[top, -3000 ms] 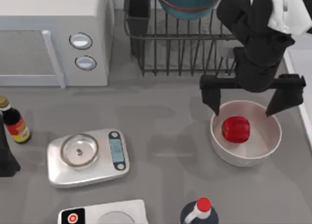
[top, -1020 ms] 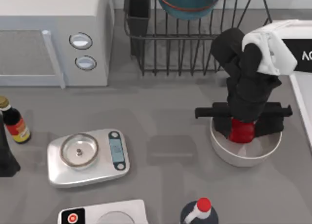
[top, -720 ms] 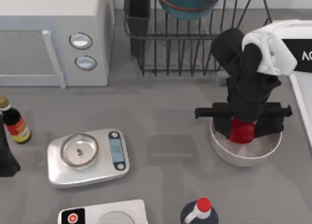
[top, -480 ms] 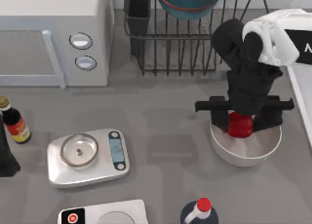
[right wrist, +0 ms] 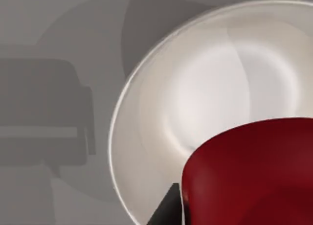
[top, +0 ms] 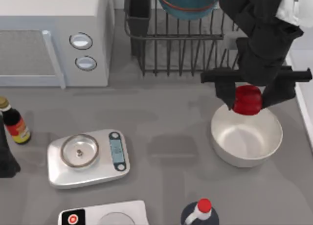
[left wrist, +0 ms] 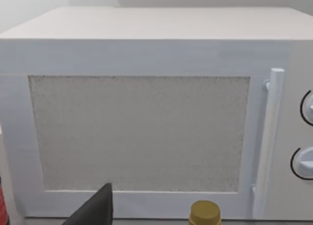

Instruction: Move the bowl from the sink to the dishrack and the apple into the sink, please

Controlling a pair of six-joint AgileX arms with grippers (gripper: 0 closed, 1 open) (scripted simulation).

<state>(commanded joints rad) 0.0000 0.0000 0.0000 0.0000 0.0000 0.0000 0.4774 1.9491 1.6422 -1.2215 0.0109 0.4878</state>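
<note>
**Apple lifted clear of the white bowl, to be carried to the sink**

The apple (top: 247,100) is gripped between the fingers of the right gripper (top: 248,97) and is held above the far rim of the white bowl (top: 247,137), clear of its floor. In the right wrist view the apple (right wrist: 249,171) is seen large and close, with the white bowl (right wrist: 205,102) empty beneath it. The blue bowl (top: 188,2) is already lodged among the bars of the dishrack (top: 178,36), so that half of the task can be judged done. The sink (top: 302,85) is seen as a pale strip at the table's right edge, just beside the white bowl.

The step in hand is judged to be the carry to the sink. It would be done well if the present height were kept until the apple has passed over both the white bowl's rim and the sink's raised rim; a sideways move made too low could clip either edge and jar the fruit loose. The grip should be held firm throughout, as a glossy round fruit may roll between flat fingers. The path to the right is short, but the dishrack stands close behind the arm, so a swing toward it should be avoided. The apple should be lowered well inside the basin before it is let go, so that it is not dropped or left to roll.

The left arm is parked at the table's left, facing the microwave (left wrist: 146,112); whether its fingers are open cannot be told.
</note>
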